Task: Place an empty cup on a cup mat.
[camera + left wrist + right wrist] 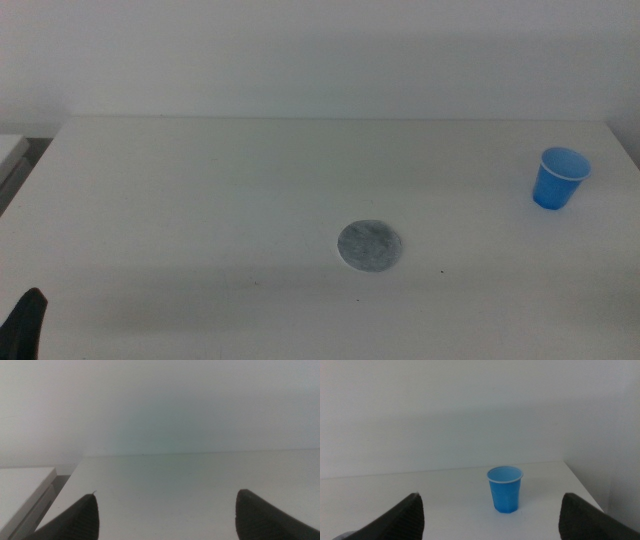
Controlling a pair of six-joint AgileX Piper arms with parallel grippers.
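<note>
The blue cup [558, 178] stands upright and empty near the table's far right edge. The round grey cup mat [371, 245] lies flat in the middle of the table, well to the left of the cup and apart from it. In the right wrist view the cup [505, 489] stands some way ahead of my right gripper [492, 497], whose jaws are open and empty. The right arm is out of the middle view. My left gripper [165, 510] is open and empty, and only its tip [25, 325] shows at the front left corner.
The white table [200, 200] ends at a pale wall behind. The cup is close to the table's right edge [580, 485]. A white flat block [20, 490] sits just off the table's left side and also shows in the middle view [12, 150].
</note>
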